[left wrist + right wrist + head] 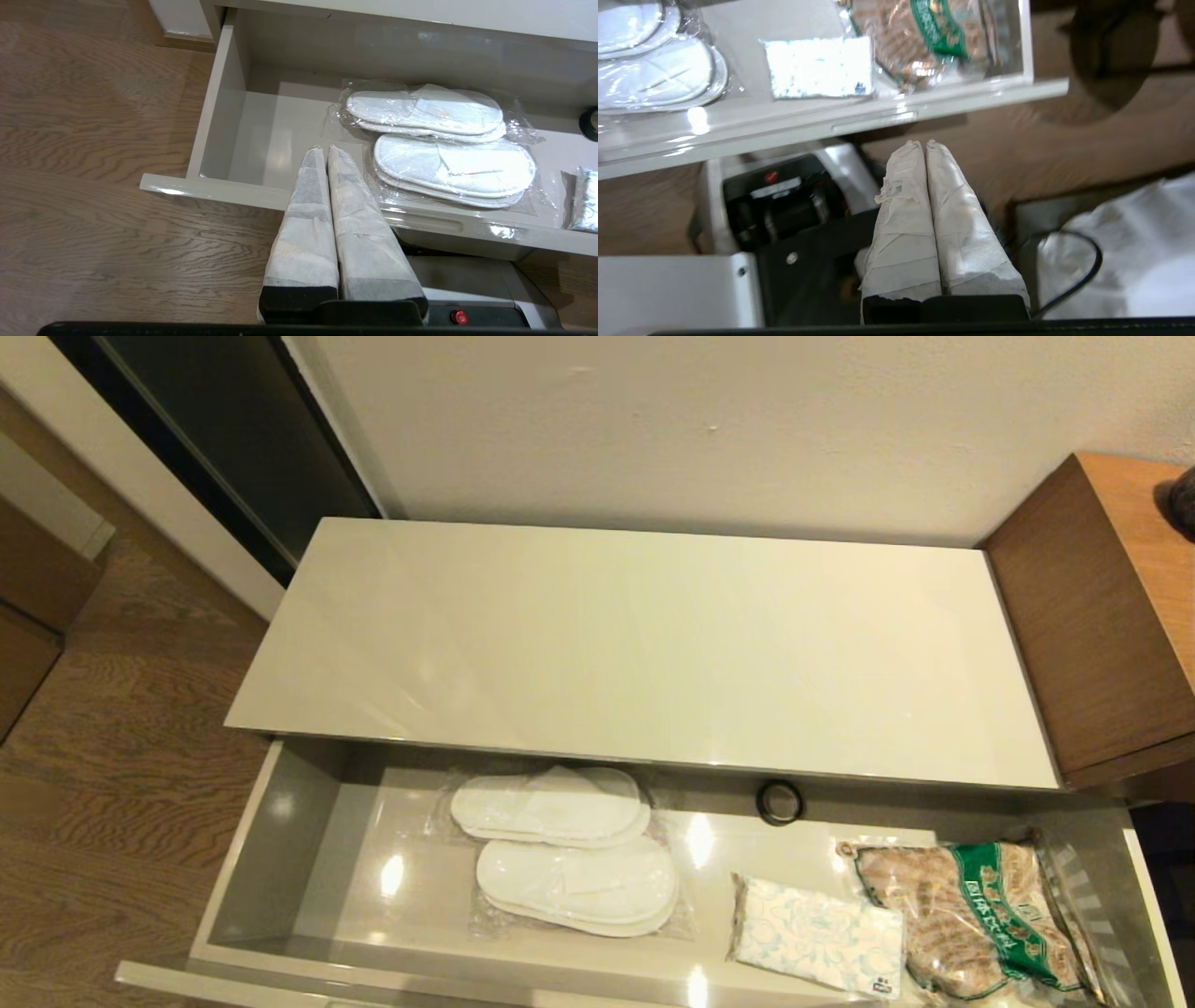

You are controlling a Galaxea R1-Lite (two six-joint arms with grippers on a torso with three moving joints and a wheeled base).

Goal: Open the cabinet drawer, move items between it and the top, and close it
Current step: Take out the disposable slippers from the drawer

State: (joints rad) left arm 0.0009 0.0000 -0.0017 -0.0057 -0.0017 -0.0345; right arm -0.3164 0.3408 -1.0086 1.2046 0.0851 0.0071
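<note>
Cabinet drawer (280, 831) stands open, top (644, 644) bare. Slippers (569, 849) at six o'clock, tissue pack (817, 943) at five. Left pincer (325, 148) and right pincer (924, 142) pressed closed, empty. Next: spread, reach in.
</note>
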